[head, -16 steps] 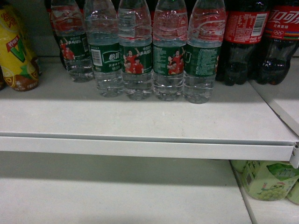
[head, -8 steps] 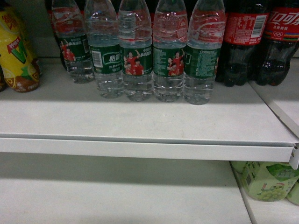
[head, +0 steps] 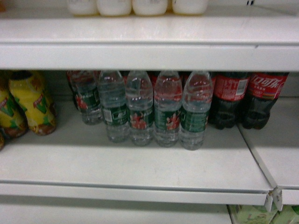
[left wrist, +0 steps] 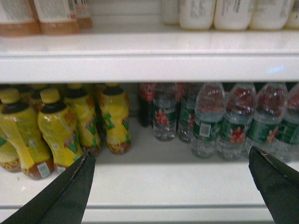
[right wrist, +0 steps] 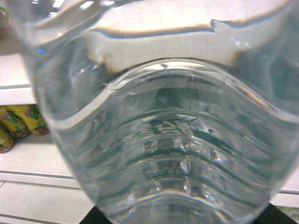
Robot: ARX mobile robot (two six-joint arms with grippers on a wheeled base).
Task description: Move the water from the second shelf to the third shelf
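A clear ribbed water bottle (right wrist: 159,116) fills the right wrist view, and my right gripper (right wrist: 187,218) is shut on it, its dark fingers just showing at the bottom corners. Several more water bottles (head: 140,112) with green labels stand in a row on the middle shelf (head: 131,191) in the head view; neither gripper shows there. In the left wrist view my left gripper (left wrist: 170,156) hangs open in front of that shelf (left wrist: 177,186), nothing between its fingers, with the water row (left wrist: 233,126) behind it to the right.
Cola bottles (head: 229,100) stand right of the water, yellow drink bottles (head: 32,105) to the left. The shelf above (head: 140,56) carries white bottles (head: 140,5); brownish ones (left wrist: 46,16) sit further left. Green packs (head: 252,215) lie on the shelf below at right.
The head view has shifted upward and back: the shelf above with white bottles now shows, and the water row sits smaller and lower. The bottles on the shelf have not moved.
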